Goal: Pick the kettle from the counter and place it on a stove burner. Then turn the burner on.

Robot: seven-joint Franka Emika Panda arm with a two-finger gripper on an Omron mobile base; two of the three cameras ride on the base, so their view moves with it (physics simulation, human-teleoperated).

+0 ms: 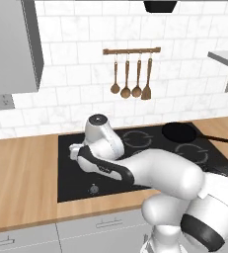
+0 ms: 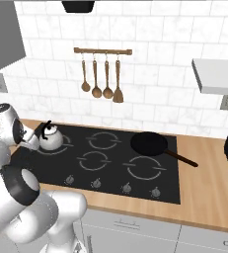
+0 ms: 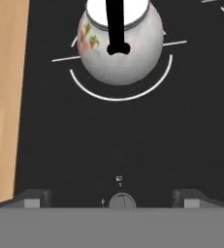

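Gripper hangs empty with its jaws wide above the black cooktop, a small knob between its tips at six o'clock, so the burner-on step looks next: drop and turn that knob. One kettle sits at twelve o'clock on the stove burner; one frying pan, four hanging utensils, and, I think, five knobs along the front.
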